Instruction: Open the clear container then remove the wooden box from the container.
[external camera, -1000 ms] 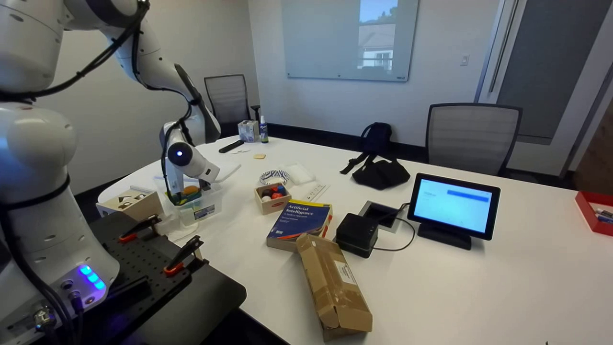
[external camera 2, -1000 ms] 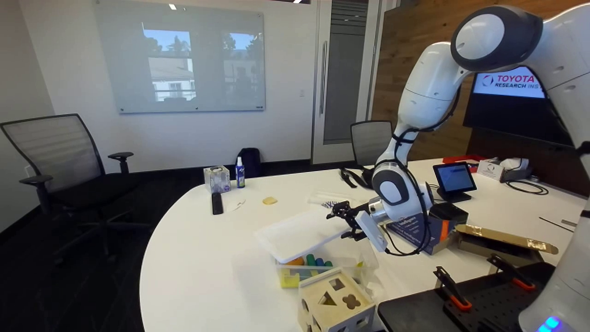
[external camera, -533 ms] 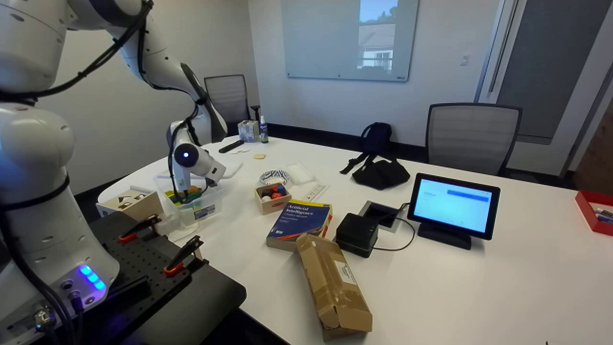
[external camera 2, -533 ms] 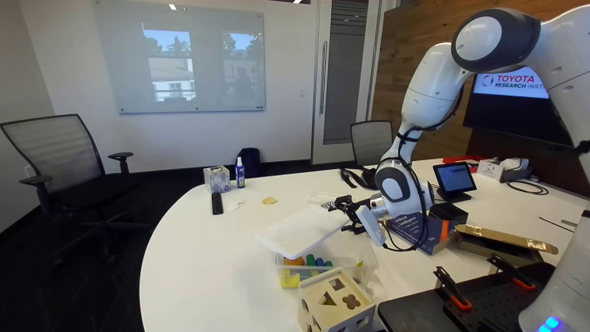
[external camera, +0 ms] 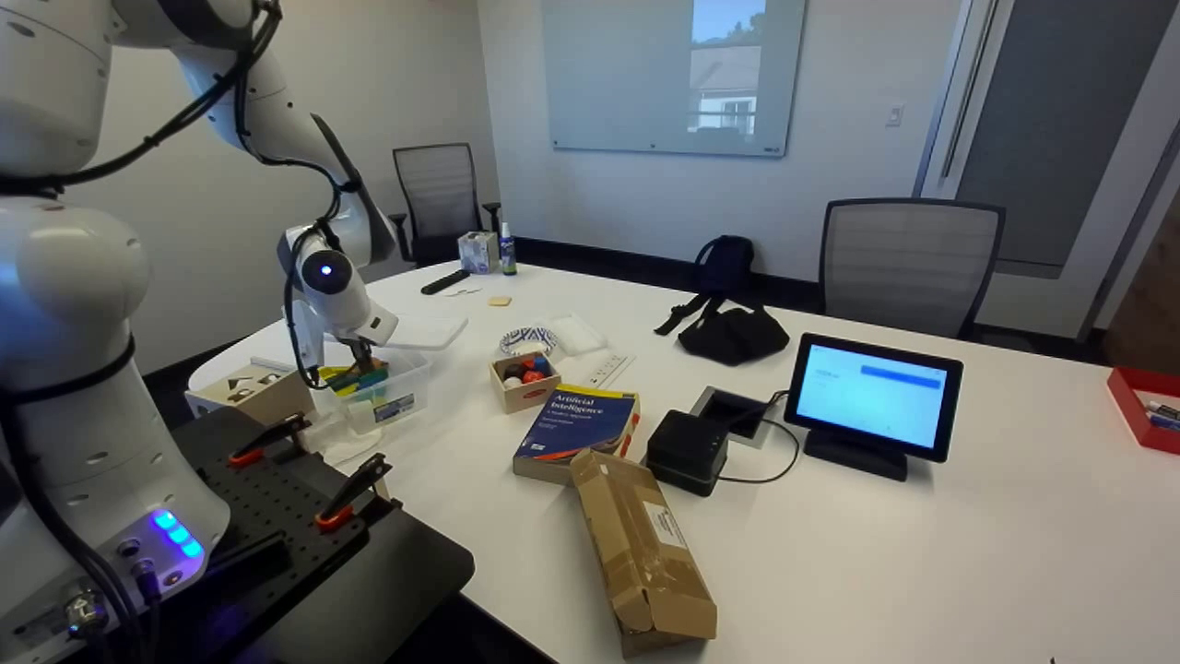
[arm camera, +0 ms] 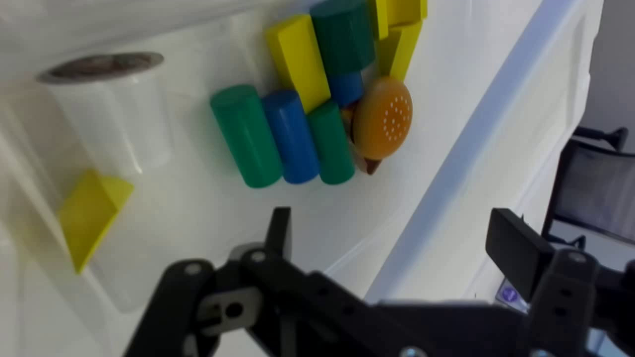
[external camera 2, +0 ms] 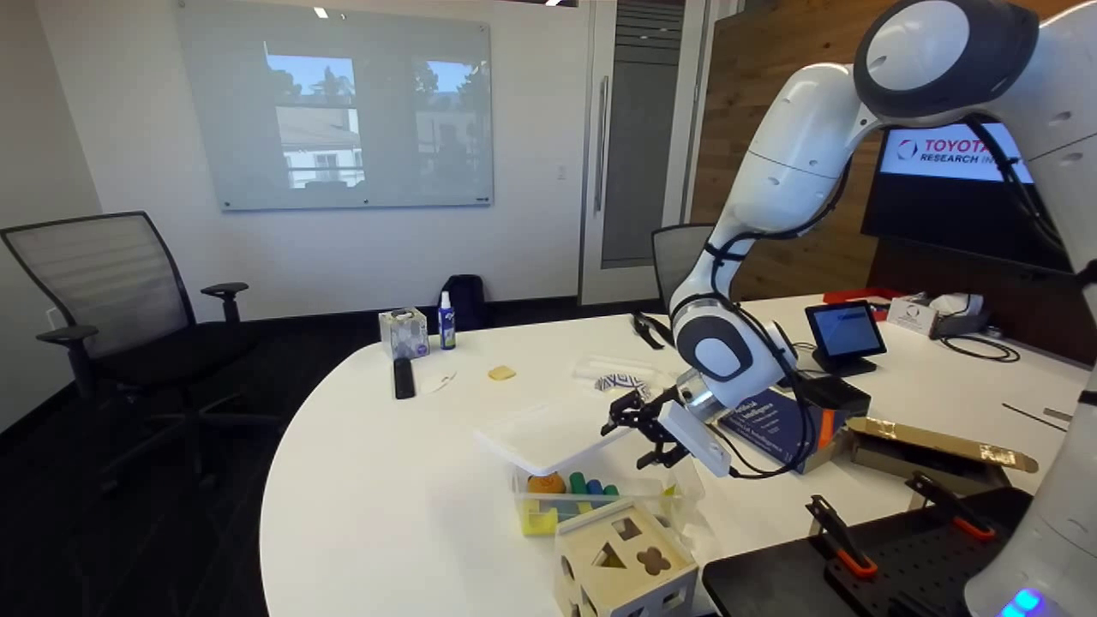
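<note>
Clear plastic tub stands uncovered, apparently propping one edge of the lid. Gripper spread, grasping nothing, presumably for clearance. Wooden sorter and wooden ball box both stand outside.

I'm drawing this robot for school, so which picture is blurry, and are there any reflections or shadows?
Wrist view: rather blurry, with the claw and the chair looking fuzzy; both exterior views: sharper, with the glass board mirroring sky and a building; in an exterior view: a faint shadow on the white table near the lid.
</note>
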{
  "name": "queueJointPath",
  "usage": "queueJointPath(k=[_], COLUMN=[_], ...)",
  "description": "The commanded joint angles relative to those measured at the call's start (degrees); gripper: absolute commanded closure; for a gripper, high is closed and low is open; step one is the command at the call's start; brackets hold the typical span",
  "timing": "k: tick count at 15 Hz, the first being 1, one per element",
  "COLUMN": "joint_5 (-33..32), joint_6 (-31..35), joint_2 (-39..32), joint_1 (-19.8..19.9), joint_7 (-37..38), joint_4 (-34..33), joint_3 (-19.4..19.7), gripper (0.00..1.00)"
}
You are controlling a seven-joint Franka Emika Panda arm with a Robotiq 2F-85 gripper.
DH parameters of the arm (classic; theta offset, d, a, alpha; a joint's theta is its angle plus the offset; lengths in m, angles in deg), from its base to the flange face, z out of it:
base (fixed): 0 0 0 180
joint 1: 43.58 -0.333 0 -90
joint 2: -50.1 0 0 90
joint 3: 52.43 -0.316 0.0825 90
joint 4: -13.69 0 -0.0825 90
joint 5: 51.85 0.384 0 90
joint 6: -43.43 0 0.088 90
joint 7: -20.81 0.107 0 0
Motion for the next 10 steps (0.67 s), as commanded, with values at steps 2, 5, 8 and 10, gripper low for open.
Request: queueJointPath(k=[2,5,8,10], joint_5=[-10.16,-19.48,-27.32,-31.39], joint_6=[10.03,16.83,21.86,23.77], joint_2=[5.56,4.57,2.71,1.48], joint_1=[-4.21,-2.8,-2.05,-1.91], joint_7=[9.52,15.78,21.34,24.29], joint_4=[2.71,2.96,3.78,4.3], joint_3=[-2.11,-6.5,-9.34,-10.09], gripper=[0.0,0.0,0.0,0.0])
